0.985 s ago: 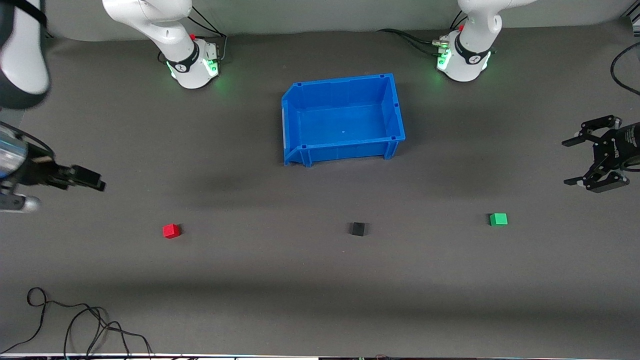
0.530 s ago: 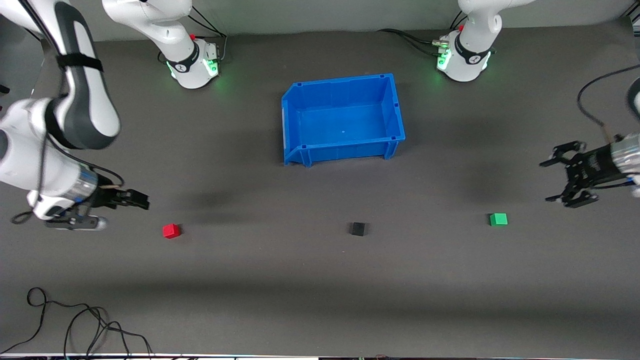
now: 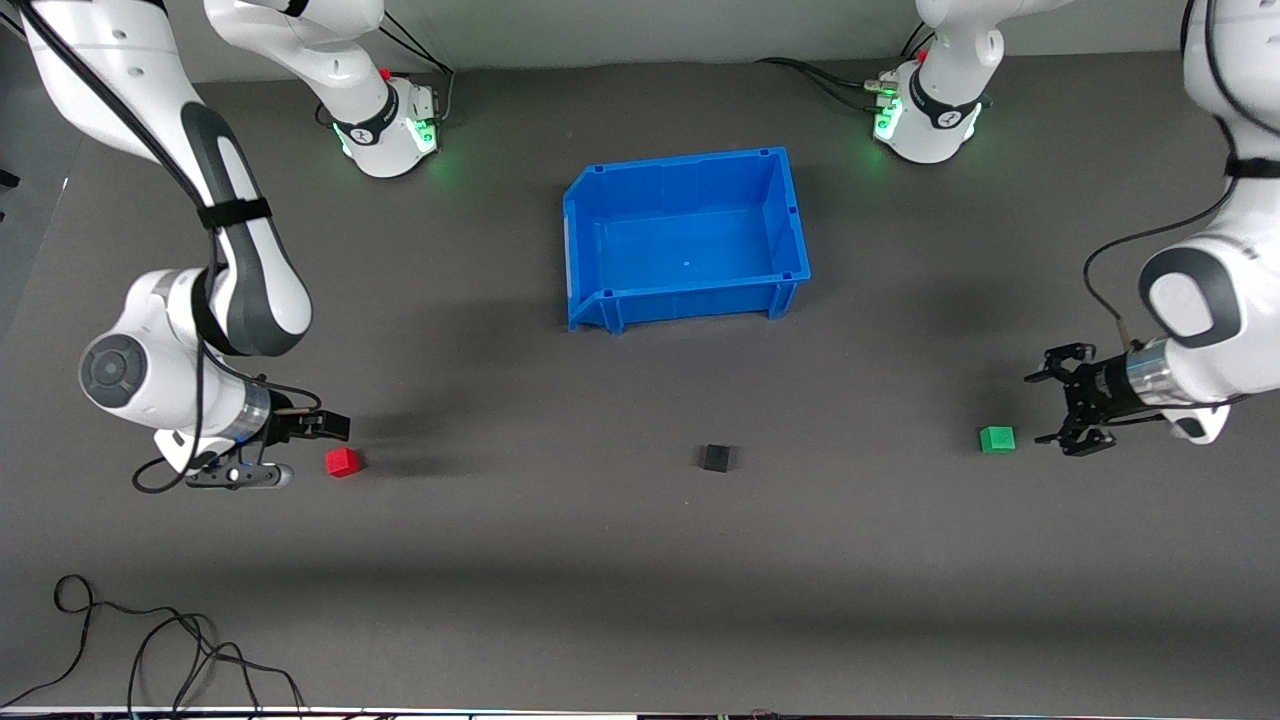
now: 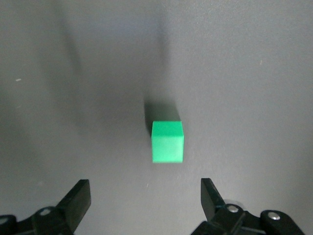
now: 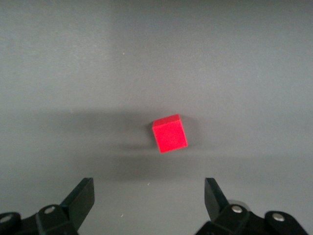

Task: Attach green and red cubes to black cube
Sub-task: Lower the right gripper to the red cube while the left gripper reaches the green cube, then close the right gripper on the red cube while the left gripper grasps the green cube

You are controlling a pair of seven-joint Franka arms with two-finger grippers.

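On the dark table point(image 3: 600, 560) a blue bin point(image 3: 686, 238) is sitting empty, farther from the front camera than the three cubes, which are lying well apart in one row: the red cube point(image 3: 342, 461) toward the right arm's end, the black cube point(image 3: 715, 458) in the middle, the green cube point(image 3: 997, 438) toward the left arm's end, with only bare table between them. Compared with a second ago, both arms are now reaching in low from the table's ends, while bin and cubes are lying where they were. The right gripper point(image 3: 335, 427) is hanging just beside the red cube point(image 5: 169, 133) and the left gripper point(image 3: 1058, 412) just beside the green cube point(image 4: 167, 141), each with fingers spread wide and holding nothing.
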